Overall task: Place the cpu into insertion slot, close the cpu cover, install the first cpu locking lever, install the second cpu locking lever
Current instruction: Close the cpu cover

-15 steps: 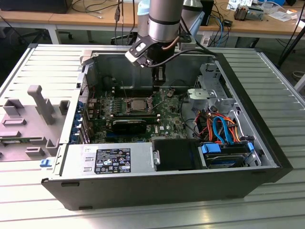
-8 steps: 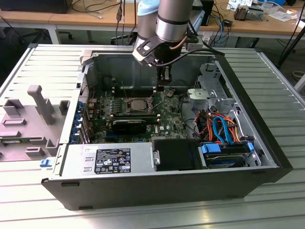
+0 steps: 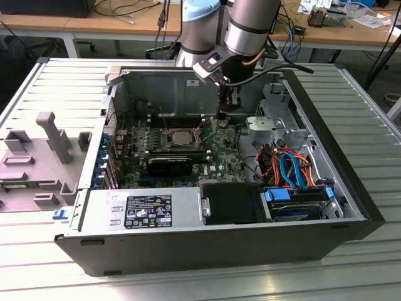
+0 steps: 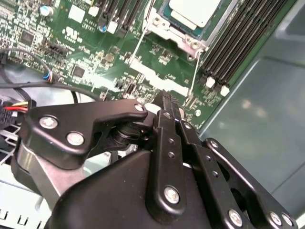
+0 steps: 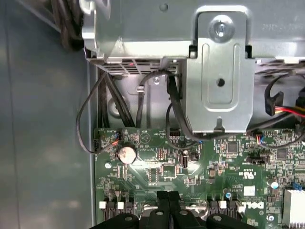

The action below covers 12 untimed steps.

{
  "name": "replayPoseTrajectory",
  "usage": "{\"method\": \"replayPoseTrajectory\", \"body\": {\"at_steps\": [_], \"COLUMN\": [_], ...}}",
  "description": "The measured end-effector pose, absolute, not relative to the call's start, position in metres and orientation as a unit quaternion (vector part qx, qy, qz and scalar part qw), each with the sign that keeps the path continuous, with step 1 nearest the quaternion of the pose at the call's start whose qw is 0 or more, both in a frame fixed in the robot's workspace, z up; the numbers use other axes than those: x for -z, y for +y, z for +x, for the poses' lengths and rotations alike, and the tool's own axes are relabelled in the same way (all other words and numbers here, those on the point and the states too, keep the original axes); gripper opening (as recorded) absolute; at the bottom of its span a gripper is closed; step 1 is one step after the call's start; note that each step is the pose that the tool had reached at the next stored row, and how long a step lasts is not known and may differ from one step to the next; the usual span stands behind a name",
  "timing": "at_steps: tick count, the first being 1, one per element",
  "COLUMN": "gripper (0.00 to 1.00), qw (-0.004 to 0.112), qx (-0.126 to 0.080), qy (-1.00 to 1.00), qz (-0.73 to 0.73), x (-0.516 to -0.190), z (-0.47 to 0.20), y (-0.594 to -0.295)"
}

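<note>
**Cpu seated, cover looks down, levers look unlatched; gripper empty beside socket**

Progress: the cpu sits in the socket in the middle of the green board, inside the open computer case. The cover lies flat as a frame around the cpu, so steps one and two look done. Two thin wire levers run out from the socket corners toward the arm and are not tucked along the frame. My read is that neither is locked, but I cannot see the latch hooks clearly. Both lever steps look left to do.

The gripper hangs low in the case, off to the exterior view's right of the socket. Its tip is just beside the free end of the nearer lever in the second wrist view. Its fingers are pressed together tip to tip, with only a seam between them and nothing pinched.

Materials and shapes:
- The cpu top is pale matte grey, flat and square.
- The cover and socket frame are bright stamped metal with round screw heads.
- The levers are bare springy wire, thin and likely to slip.
- The memory slots are long black plastic ridges with white end clips.
- The gripper links are matte black with silver rivets, and the fingertip is ribbed.
- The bracket is grey folded sheet metal.
- A round shiny coin battery sits on the board, with loose black cables nearby.
</note>
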State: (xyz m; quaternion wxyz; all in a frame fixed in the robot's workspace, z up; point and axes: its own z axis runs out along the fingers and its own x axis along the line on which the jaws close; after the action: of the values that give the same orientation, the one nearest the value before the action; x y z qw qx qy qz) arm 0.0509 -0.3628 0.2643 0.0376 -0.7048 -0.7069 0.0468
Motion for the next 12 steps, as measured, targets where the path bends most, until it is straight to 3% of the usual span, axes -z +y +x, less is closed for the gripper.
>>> {"method": "replayPoseTrajectory", "body": {"at_steps": [5, 12], "gripper": [0.11, 0.11], "qw": [0.048, 0.050], "qx": [-0.058, -0.061], "qy": [-0.711, -0.720], "qz": [-0.699, -0.690], "x": [-0.262, -0.250], "z": [0.064, 0.064], "y": [-0.363, -0.364]}}
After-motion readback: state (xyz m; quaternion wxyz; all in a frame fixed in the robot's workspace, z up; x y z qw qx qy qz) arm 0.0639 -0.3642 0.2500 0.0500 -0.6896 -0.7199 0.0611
